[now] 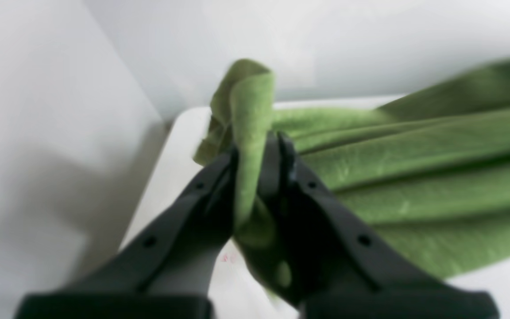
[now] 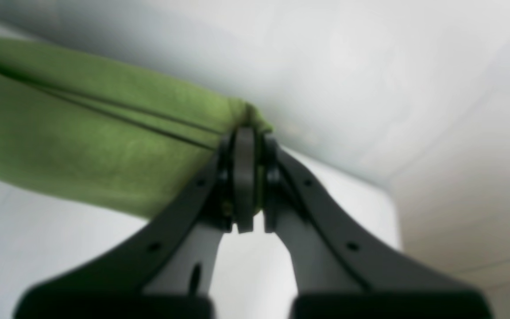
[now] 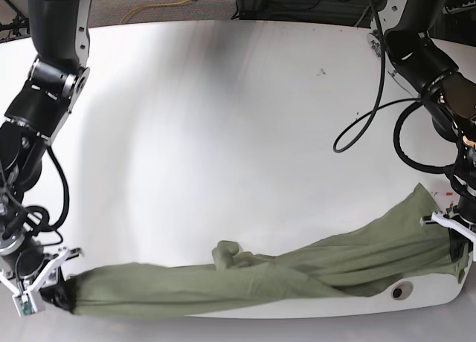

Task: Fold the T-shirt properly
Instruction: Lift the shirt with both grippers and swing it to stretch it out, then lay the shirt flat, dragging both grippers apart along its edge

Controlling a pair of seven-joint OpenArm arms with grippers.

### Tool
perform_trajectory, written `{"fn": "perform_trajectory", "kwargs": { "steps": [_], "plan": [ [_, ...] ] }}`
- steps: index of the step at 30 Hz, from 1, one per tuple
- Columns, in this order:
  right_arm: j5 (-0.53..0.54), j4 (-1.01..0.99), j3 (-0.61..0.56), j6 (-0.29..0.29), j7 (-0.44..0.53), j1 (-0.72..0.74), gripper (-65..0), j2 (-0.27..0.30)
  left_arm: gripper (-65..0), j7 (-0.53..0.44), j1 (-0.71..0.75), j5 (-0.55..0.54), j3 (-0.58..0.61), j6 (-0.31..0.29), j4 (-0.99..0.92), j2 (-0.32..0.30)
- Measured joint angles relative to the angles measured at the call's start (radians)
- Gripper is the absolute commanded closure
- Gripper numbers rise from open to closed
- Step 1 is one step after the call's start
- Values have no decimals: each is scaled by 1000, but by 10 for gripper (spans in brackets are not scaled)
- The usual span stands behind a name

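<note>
The olive-green T-shirt [image 3: 297, 271] is stretched into a long wrinkled band along the near edge of the white table [image 3: 223, 134]. At the band's right end in the base view, my left gripper [image 3: 455, 238] is shut on the cloth; in the left wrist view a fold of T-shirt [image 1: 414, 168] sticks up between the left gripper's [image 1: 257, 153] black fingers. At the left end, my right gripper [image 3: 46, 291] is shut on the other corner, and the T-shirt [image 2: 82, 133] bunches at the right gripper's [image 2: 246, 137] closed tips. A small lump of cloth [image 3: 230, 254] rises mid-band.
Black cables [image 3: 387, 111] loop over the table's far right side. A small dark round mark [image 3: 402, 291] sits on the table's near right edge. A tiny dark speck [image 3: 322, 72] lies at the back of the table.
</note>
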Motion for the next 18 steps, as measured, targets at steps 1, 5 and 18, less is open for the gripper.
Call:
{"fn": "perform_trajectory", "kwargs": {
  "steps": [1,5,18],
  "plan": [
    [3,14,23,-1,3,-51,0,-9,0,2,29,6,-1,1,0,3],
    [-1,49,73,0,3,-212,0,-38,0,10,148,14,-10,2,-1,39],
    [-13,42,252,43,2,-616,0,-171,-4,-101,521,20,-48,-122,-9,106]
  ]
}}
